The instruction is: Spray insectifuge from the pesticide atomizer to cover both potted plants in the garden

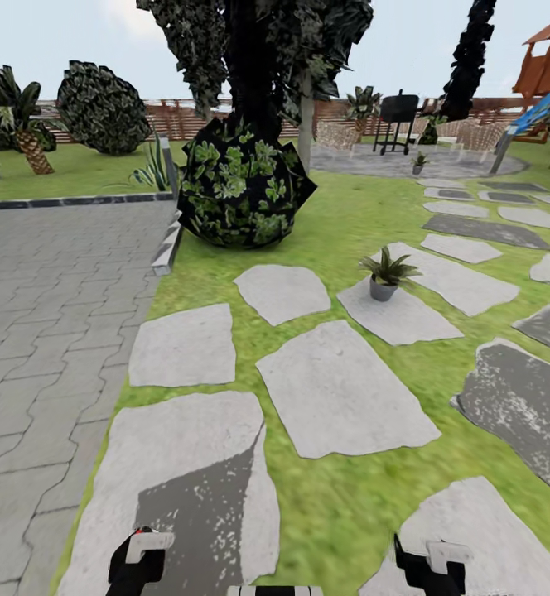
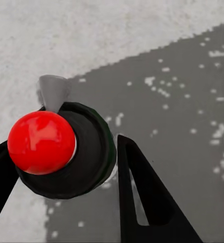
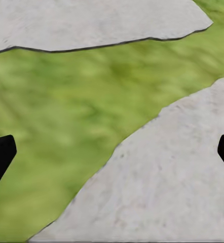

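Observation:
In the left wrist view the pesticide atomizer [image 2: 66, 152], a dark bottle seen from above with a round red top, sits between the black fingers [image 2: 142, 202] of my left gripper [image 2: 61, 147], which is shut on it over a grey stepping stone. My left gripper [image 1: 138, 559] and right gripper [image 1: 432, 564] show at the lower edge of the head view. The right gripper [image 3: 114, 152] is open and holds nothing, over grass and a stone. One potted plant [image 1: 385, 277] stands on a stepping stone ahead to the right. A second small potted plant [image 1: 420, 163] stands far off by the round patio.
A big dark leafy bush [image 1: 242, 186] with a tree trunk behind it stands ahead at centre. A grey paved drive [image 1: 51, 290] with a kerb lies to the left. Stepping stones [image 1: 341, 389] cross the lawn. A black grill [image 1: 398, 116] and a wooden fence [image 1: 176, 116] stand at the back.

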`<state>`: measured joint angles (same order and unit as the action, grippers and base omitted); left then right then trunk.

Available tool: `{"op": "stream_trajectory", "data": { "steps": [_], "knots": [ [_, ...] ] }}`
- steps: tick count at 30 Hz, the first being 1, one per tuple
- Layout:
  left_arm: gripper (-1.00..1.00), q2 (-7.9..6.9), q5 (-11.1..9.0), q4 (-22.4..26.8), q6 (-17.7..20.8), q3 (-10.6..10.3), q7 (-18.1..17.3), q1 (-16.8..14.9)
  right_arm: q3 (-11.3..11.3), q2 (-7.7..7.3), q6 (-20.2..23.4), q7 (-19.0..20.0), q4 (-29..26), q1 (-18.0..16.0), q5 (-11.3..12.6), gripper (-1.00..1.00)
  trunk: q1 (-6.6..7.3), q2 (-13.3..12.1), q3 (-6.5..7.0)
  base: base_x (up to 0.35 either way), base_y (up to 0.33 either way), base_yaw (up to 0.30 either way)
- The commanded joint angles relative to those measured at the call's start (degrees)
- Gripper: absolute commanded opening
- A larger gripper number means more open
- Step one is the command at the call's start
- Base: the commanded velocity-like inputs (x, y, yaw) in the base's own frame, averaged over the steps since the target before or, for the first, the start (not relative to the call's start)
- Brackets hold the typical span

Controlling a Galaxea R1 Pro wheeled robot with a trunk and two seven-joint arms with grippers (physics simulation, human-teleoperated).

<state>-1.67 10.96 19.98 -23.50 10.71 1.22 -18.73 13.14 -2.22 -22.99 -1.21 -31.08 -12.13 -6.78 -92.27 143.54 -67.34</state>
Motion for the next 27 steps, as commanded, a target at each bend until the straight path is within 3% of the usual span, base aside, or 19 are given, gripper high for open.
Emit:
{"op": "stream_trajectory", "data": {
  "steps": [1, 21, 27],
  "knots": [
    [-1.0, 0.02, 0.63, -0.04, -0.23, 0.33, 0.1, -0.01, 0.24, 0.05, -0.19, -0.12, 0.15, -0.05, -0.64, 1.0, 0.03, 0.0, 0.25, 0.0, 0.0, -0.248],
    [-1.0, 0.09, 0.58, -0.12, -0.58, 0.28, 0.1, 0.09, 0.24, 0.55, -0.21, -0.11, 2.34, -0.05, -0.69, 1.0, 0.55, -0.27, 5.7, 0.0, 0.0, -0.259],
    [-1.0, 0.09, 0.6, -0.12, -0.58, 0.29, 0.1, 0.09, 0.23, 0.55, -0.19, -0.11, 2.34, -0.03, -0.69, 1.0, 0.55, -0.27, 5.89, 0.0, 0.0, -0.285]
  ]
}}
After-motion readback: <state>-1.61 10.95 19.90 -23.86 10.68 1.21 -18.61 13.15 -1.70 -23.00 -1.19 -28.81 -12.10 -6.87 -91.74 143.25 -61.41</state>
